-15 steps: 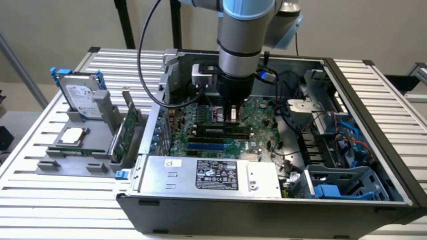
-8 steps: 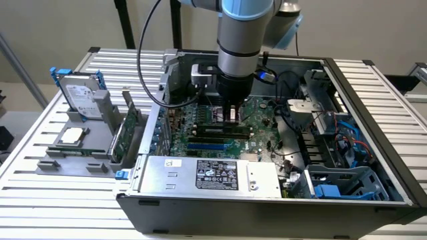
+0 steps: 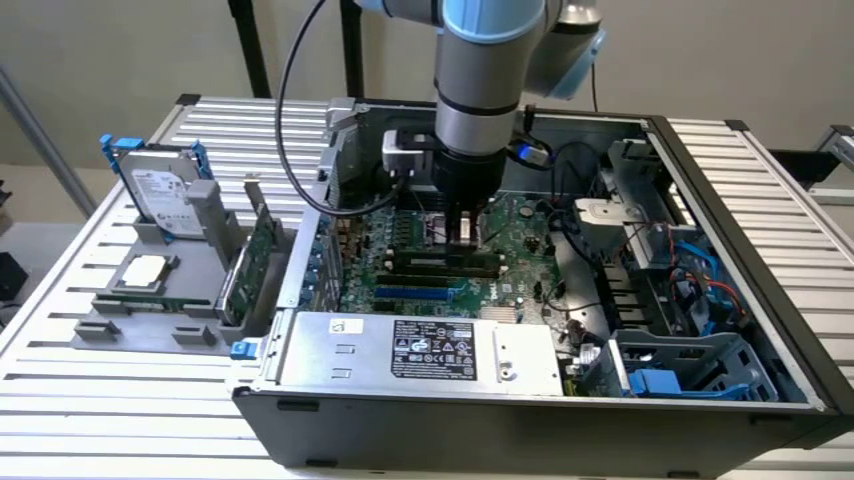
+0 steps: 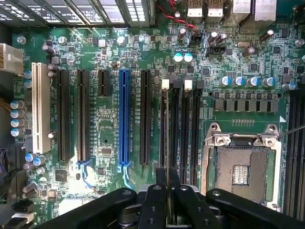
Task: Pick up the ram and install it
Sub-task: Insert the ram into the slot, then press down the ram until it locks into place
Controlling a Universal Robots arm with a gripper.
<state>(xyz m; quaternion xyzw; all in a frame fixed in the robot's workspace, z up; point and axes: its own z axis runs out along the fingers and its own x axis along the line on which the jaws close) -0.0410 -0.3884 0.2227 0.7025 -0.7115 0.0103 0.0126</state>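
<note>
A: Where is the ram [image 4: 164,138]?
B: Edge-on, upright in a black memory slot [image 4: 173,129] on the motherboard [image 4: 109,62], inside the case [image 3: 747,200].
A: And the fingers [image 4: 153,200]?
B: Narrow, clamped on the ram's top edge.

Even indoor light, no harsh glare

Soft light falls from above on the computer case [image 3: 534,420]; its inside walls lie in shade, and the arm casts a dull shadow on the circuit board [image 4: 119,57] under the fingers [image 4: 155,205]. In the wrist view the board beyond the fingers is bright and crisp, while the dark fingers themselves look soft. Pale sheen marks the metal slats [image 3: 747,200] beside the case.
</note>
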